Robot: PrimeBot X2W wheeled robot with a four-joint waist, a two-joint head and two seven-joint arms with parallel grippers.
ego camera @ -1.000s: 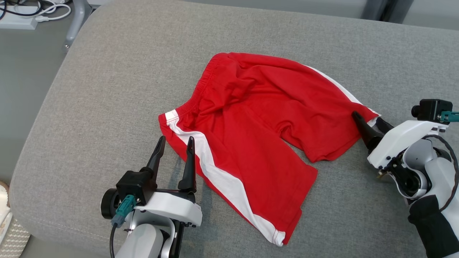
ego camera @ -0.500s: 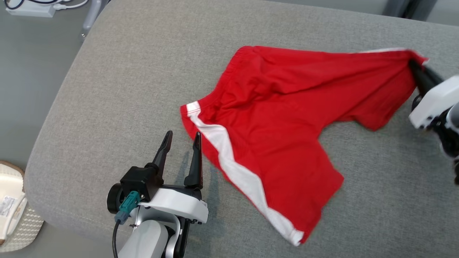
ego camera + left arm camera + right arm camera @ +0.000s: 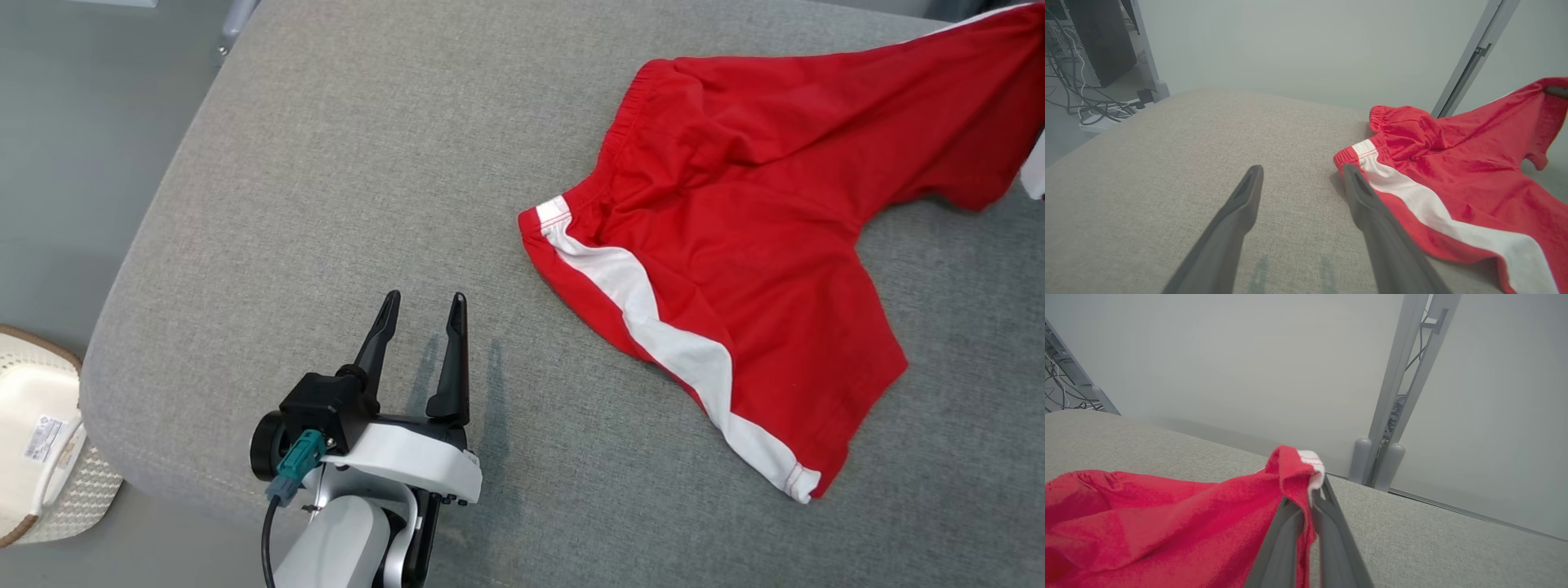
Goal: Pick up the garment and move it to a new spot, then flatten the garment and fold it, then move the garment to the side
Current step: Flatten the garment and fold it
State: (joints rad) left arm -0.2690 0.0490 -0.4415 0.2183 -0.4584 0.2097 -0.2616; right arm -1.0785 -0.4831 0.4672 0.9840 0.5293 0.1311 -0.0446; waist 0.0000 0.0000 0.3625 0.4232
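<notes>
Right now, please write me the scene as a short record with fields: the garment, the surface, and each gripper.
garment: red shorts with a white side stripe, unfolded and creased
surface: grey cushion
left gripper: open, holding nothing, apart from the shorts
right gripper: shut on a leg hem of the shorts, that corner lifted
task stage: not yet flattened or folded

Grey cushion [image 3: 326, 204] — woven basket [image 3: 49, 482] beside.

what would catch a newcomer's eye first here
The bright red fabric shorts with a white side stripe sprawl across the right of the grey woven cushion. The right claw is shut on one leg hem, holding it up, while the left claw stands open at lower left.
</notes>
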